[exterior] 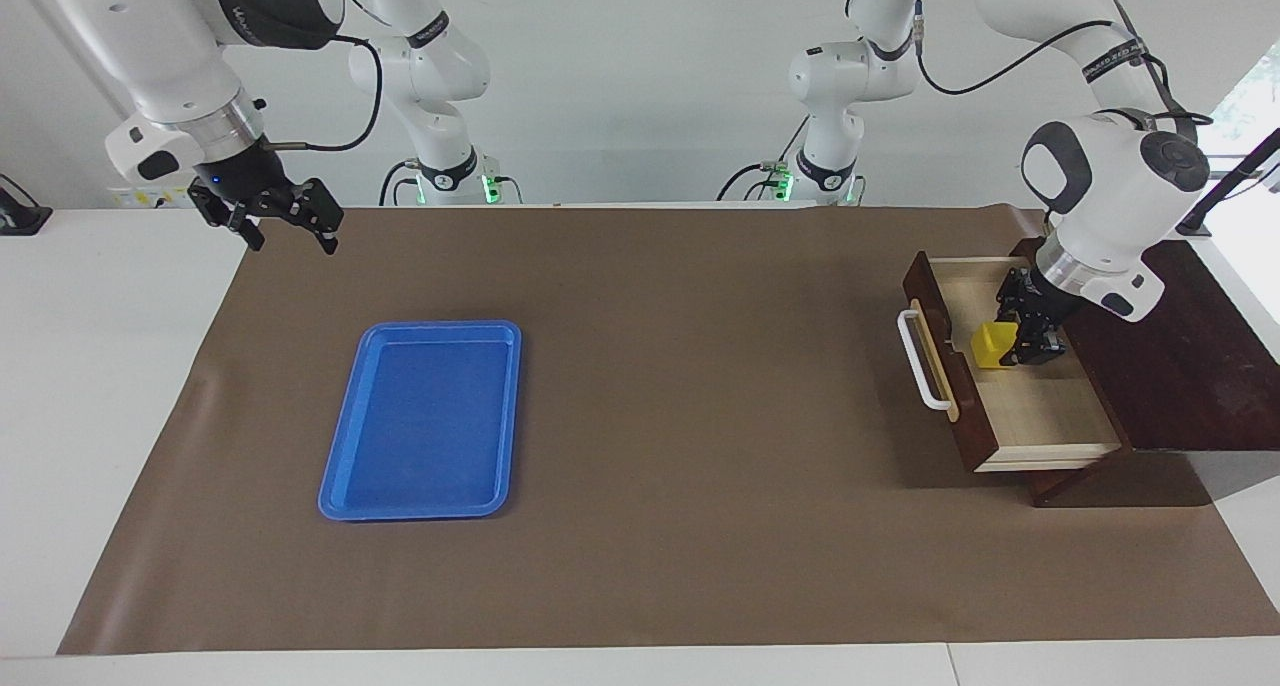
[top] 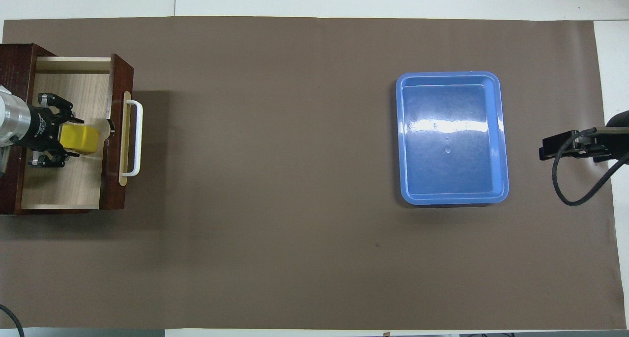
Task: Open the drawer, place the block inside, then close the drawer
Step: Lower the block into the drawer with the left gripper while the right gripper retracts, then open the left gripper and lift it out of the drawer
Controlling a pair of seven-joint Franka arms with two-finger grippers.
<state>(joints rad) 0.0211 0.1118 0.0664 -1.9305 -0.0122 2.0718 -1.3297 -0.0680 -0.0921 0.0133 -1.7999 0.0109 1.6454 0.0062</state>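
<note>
The drawer (exterior: 1040, 411) stands pulled open out of its dark wooden box (exterior: 1190, 366) at the left arm's end of the table, its pale interior showing (top: 64, 189). Its white bar handle (exterior: 922, 361) faces the middle of the table. My left gripper (exterior: 1015, 351) reaches into the open drawer and is opening around the yellow block (exterior: 993, 344). The block (top: 81, 138) rests between the fingers on the drawer's floor, close to the drawer front. My right gripper (exterior: 285, 221) is open and empty, raised over the table's edge at the right arm's end.
A blue tray (exterior: 420, 426) lies empty on the brown mat toward the right arm's end; it also shows in the overhead view (top: 452, 145). The brown mat (exterior: 700, 416) covers most of the table.
</note>
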